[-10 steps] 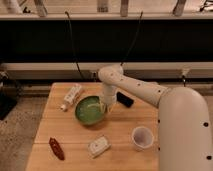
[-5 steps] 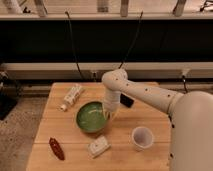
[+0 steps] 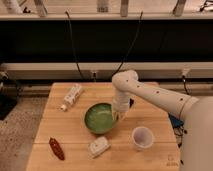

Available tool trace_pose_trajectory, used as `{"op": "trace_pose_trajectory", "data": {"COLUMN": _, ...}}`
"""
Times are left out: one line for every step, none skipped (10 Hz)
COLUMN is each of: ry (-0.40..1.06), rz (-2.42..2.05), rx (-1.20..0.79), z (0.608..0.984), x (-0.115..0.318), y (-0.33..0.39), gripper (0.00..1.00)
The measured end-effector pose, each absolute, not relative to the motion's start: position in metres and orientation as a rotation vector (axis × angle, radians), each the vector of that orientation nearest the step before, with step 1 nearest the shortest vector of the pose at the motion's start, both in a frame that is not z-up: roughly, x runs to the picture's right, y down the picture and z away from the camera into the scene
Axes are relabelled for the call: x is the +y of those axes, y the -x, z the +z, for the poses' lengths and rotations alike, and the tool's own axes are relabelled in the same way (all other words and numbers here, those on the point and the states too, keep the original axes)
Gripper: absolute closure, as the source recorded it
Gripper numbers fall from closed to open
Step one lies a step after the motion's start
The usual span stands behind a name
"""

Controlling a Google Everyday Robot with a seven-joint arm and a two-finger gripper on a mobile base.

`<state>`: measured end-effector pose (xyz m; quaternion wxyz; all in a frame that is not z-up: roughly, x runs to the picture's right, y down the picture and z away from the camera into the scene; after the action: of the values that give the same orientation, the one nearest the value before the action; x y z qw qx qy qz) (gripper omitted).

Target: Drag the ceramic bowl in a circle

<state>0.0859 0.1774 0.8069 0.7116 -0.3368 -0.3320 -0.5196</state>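
Nearest the camera, at the front left of the wooden worktop, lies a dark red, elongated object, too small to identify further. Just right of it, near the front edge, sits a small white packet, tilted slightly. Further right stands a white cup, upright and open at the top, apart from the packet and close to the robot's large white body, which fills the lower right corner.

In the middle of the worktop the gripper is moving the ceramic bowl, round, shallow and green with a lighter inside. It is upright, just behind the packet and to the left of the cup, touching neither.

The white arm reaches in from the right, bends at a rounded joint above the back of the worktop and comes straight down to the bowl's right rim. The gripper is at that rim, on the side nearest the cup; the jaws are closed on the rim.

Toward the back left lies a white bottle on its side, well apart from the bowl. Behind the worktop, two dark cables hang against a dark wall.
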Motion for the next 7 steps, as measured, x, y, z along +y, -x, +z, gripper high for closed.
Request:
{"op": "trace_pose_trajectory", "data": {"ry": 0.753, "rz": -1.134, "rx": -0.719, "z": 0.809, "x": 0.174, "y": -0.097, "gripper": 0.99}}
{"op": "trace_pose_trajectory", "data": {"ry": 0.756, "rz": -1.127, "rx": -0.708, "z": 0.813, "x": 0.17, "y": -0.1, "gripper": 0.99}}
{"op": "trace_pose_trajectory", "data": {"ry": 0.758, "rz": -1.122, "rx": -0.697, "z": 0.817, "x": 0.165, "y": -0.103, "gripper": 0.99}}
{"op": "trace_pose_trajectory", "data": {"ry": 0.758, "rz": -1.115, "rx": -0.679, "z": 0.824, "x": 0.156, "y": -0.109, "gripper": 0.99}}
{"op": "trace_pose_trajectory", "data": {"ry": 0.758, "rz": -1.116, "rx": -0.666, "z": 0.83, "x": 0.149, "y": -0.112, "gripper": 0.99}}
{"op": "trace_pose_trajectory", "data": {"ry": 0.759, "rz": -1.122, "rx": -0.657, "z": 0.836, "x": 0.143, "y": -0.112, "gripper": 0.99}}
{"op": "trace_pose_trajectory", "data": {"ry": 0.758, "rz": -1.129, "rx": -0.655, "z": 0.841, "x": 0.138, "y": -0.11, "gripper": 0.99}}
